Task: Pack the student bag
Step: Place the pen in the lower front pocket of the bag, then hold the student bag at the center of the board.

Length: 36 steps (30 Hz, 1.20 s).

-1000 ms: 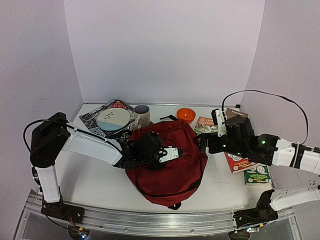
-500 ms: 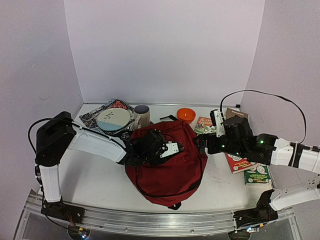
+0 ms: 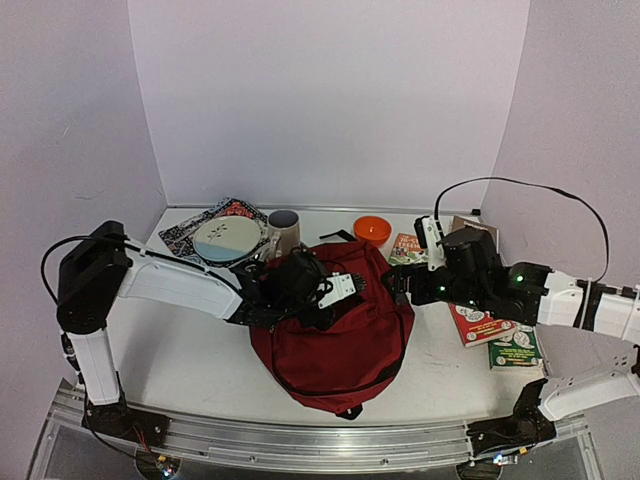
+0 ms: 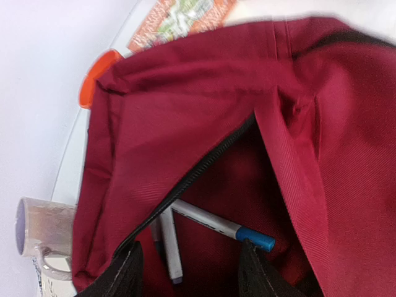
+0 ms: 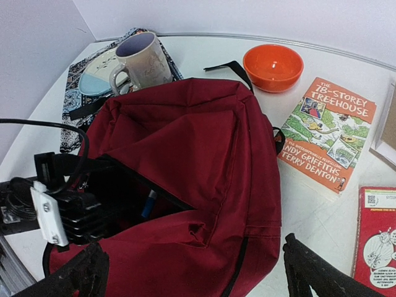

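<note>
**Student bag** [image 3: 340, 335]: dark red, lying flat mid-table between both arms, pocket zip open.

**Left gripper** [image 4: 192, 273]: at the pocket mouth, fingers spread, holding nothing.

**Right gripper** [image 5: 198, 277]: near the bag's right side, fingers wide apart, empty.

**Treehouse book** [image 5: 327, 133]: flat, right of the bag. Its title is legible from the right wrist only.

**Mug** [image 5: 141, 60]: upright, behind the bag's far left corner.

**Orange bowl** [image 5: 273, 66]: behind the bag, apart from it.

**Pens** [image 4: 210, 223]: three inside the pocket, one blue-capped. They are plain from the left wrist; the right wrist shows only a blue tip, and the top view shows none.
</note>
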### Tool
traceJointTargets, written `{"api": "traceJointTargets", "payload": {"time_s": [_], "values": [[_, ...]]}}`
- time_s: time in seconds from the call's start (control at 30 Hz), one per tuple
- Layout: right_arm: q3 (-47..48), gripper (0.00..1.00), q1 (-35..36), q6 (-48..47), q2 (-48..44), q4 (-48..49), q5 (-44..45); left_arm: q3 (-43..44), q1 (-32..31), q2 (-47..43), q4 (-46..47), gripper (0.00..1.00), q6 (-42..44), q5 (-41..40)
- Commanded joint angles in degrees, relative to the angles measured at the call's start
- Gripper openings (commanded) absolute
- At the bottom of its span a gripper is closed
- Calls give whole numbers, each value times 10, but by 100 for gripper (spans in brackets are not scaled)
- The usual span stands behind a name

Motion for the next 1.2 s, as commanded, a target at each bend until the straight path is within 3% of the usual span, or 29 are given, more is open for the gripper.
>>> {"api": "traceJointTargets", "payload": {"time_s": [0.0,0.23,0.47,0.63,0.9,1.17], "values": [[41,98,1,-14,24,-2,-19,-4,2,-96,-7,57,-90,33],[76,98,3,-30,70,-6,-52,-31,17,-145,-70,64,-206,36],[101,98,14,-38,107,-12,-58,-104,108,-218,-92,67,-375,102],[118,98,33,-38,138,-19,-52,-149,139,-258,-101,71,-428,106],[152,98,61,-42,184,-33,-30,-194,216,-265,-116,73,-525,159],[201,98,84,-60,246,-44,-21,-198,271,-206,-104,74,-578,245]]}}
